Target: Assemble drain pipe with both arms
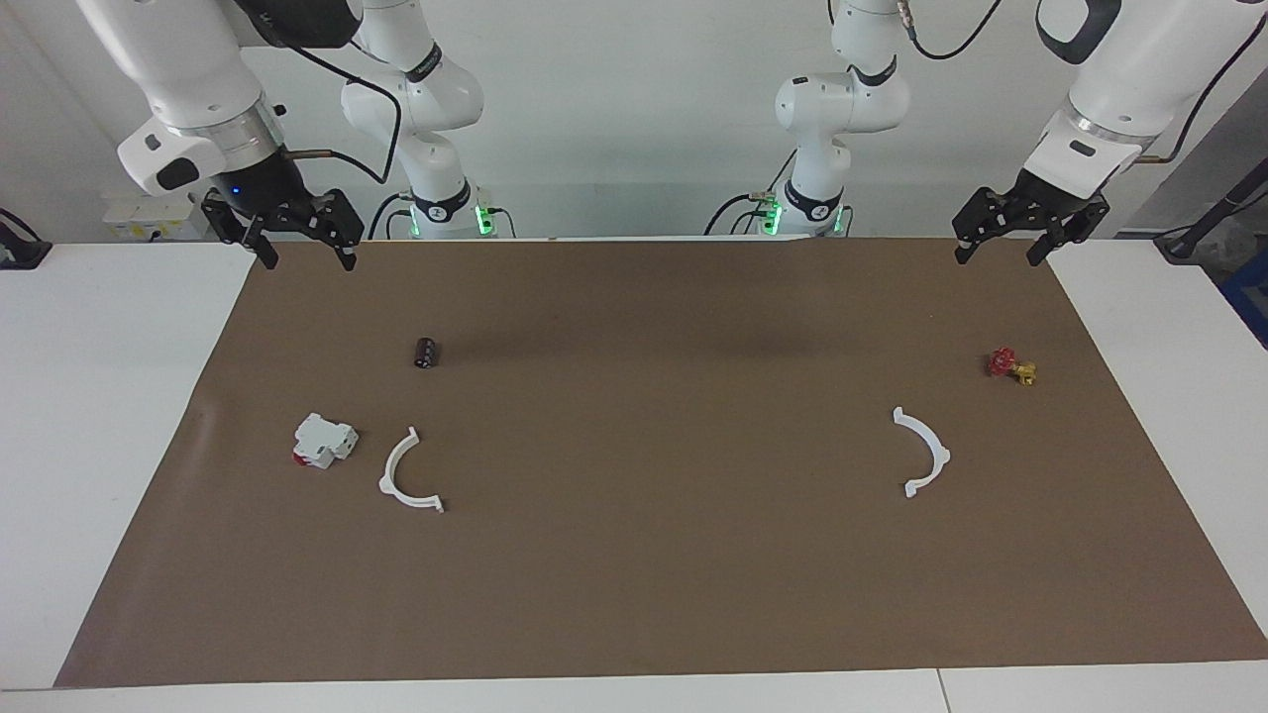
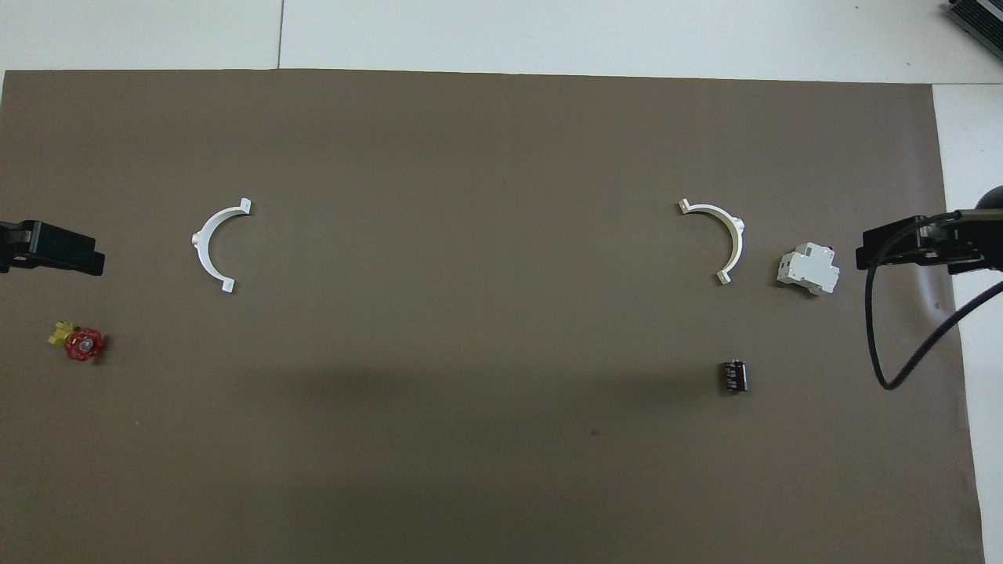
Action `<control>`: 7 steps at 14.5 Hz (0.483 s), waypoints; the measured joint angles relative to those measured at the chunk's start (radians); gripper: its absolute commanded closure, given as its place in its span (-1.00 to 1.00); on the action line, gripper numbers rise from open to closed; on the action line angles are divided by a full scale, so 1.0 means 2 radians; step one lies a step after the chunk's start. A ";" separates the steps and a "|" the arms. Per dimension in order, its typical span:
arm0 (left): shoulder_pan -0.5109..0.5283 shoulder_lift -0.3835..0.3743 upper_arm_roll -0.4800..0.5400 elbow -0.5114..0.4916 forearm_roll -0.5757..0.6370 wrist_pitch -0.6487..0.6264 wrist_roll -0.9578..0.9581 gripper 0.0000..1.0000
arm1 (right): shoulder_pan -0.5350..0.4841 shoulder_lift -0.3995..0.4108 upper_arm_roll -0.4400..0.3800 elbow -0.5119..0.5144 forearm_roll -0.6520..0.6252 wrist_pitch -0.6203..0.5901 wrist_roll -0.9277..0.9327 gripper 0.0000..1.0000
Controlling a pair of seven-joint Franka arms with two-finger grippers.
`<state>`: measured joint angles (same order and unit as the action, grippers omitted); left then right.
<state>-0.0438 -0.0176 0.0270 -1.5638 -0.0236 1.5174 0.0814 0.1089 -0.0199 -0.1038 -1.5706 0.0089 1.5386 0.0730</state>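
Overhead view cuts both grippers off at the frame edges; only dark tips show, so finger state reads from the facing view. Arm upper links run out of the top of the facing view.

Two arms, both waiting, raised over the left and right ends of the brown mat (image 1: 634,555). Left gripper (image 1: 1001,249) hangs about midway along the mat's side at the left arm's end, fingers apart, nothing between them. Right gripper (image 1: 308,256) hangs about midway along the mat's side at the right arm's end, fingers apart, empty as well.

Drain pipe: two separate white half-rings, well apart, both flat on the mat, not joined. Half-ring at the left arm's end (image 1: 924,452), open side toward the table's middle; overhead view puts it at about 9 o'clock from mat centre. Half-ring at the right arm's end (image 1: 406,473), overhead at about 3 o'clock, open side toward the middle too. End tabs visible on each, detail too small to make out.

One white boxy block with a red end (image 1: 324,440), just beside the right-end half-ring, not touching. One small dark cylinder (image 1: 427,352), lying on its side, nearer the robots than that half-ring. One small red and yellow valve-like part (image 1: 1010,365), nearer the robots than the left-end half-ring; shape hard to make out.
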 measured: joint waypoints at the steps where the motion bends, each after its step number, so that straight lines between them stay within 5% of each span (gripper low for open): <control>1: 0.000 0.000 0.000 0.000 0.000 0.000 0.000 -1.00 | 0.000 0.000 0.000 0.000 0.000 0.000 0.000 -1.00; 7: 0.000 0.000 0.000 0.000 0.000 0.000 0.000 -1.00 | 0.000 -0.001 0.000 -0.012 0.000 0.027 0.000 -1.00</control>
<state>-0.0438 -0.0176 0.0270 -1.5638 -0.0236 1.5174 0.0813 0.1088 -0.0209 -0.1038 -1.5952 0.0089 1.5931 0.0730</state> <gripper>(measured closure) 0.000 0.000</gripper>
